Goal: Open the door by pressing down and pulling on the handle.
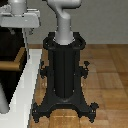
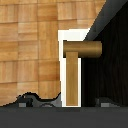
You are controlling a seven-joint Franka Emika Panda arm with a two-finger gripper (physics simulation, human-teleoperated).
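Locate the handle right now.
The handle sits at the exterior view's left edge, against the dark door, left of the black pedestal.

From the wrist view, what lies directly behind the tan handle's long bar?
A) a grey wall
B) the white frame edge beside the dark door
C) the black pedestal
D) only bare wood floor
B: in the wrist view the handle runs along the white frame, with the dark door next to it.
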